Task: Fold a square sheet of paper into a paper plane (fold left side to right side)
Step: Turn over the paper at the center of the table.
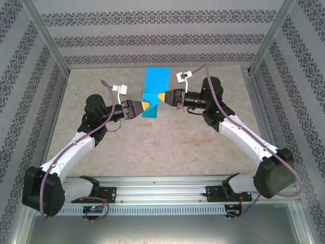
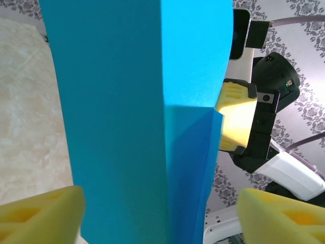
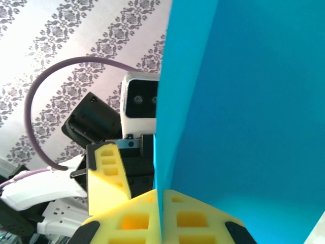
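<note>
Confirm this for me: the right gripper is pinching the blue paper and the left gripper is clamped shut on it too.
Wrong about the left. The right gripper pinches the blue paper, but the left gripper is open; the left wrist view shows its fingers wide apart, the sheet between them.

Square sheet of paper: teal-blue, thin. Folded into a tall, narrow strip with a lengthwise crease, its lower part doubled over. Location: middle of the table, far half.

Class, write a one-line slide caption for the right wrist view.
Right gripper shut on the edge of the teal paper sheet.
</note>
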Controlling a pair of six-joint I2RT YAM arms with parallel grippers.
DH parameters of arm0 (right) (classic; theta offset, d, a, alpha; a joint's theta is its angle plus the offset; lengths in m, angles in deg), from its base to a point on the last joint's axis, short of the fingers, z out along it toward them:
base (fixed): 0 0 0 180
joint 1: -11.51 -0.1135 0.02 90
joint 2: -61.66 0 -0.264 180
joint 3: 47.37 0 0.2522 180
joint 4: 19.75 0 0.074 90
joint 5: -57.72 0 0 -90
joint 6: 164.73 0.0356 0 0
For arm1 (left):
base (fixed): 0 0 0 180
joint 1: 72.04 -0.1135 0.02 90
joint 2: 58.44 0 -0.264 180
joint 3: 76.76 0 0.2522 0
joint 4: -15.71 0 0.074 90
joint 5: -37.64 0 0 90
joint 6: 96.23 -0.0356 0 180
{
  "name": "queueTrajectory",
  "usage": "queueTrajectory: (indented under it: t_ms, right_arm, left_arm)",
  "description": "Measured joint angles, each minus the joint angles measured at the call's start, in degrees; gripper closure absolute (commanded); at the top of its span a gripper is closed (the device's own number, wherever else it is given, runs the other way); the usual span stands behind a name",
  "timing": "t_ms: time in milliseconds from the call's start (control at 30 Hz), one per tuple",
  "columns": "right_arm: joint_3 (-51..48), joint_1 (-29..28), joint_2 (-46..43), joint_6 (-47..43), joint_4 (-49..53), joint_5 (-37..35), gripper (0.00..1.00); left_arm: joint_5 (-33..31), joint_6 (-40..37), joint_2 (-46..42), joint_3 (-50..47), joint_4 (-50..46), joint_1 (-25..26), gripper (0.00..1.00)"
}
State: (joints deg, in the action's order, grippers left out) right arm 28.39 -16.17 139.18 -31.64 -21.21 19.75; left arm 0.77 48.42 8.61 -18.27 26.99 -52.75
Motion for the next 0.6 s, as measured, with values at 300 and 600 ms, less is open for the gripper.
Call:
queueTrajectory:
  t_ms: [300,600]
  right_arm:
    - [-0.39,0.07,-0.55,1.38,-2.86,0.92,0.99]
    - [-0.66,1.62,-0.83,-0.39,0.61,0.22,0.76]
  left_arm:
    - [0.37,1.4,-1.22,0.0,1.46,0.39,0.79]
    - [-2.08,-3.8,-3.19,0.59,-5.84,0.92,1.0]
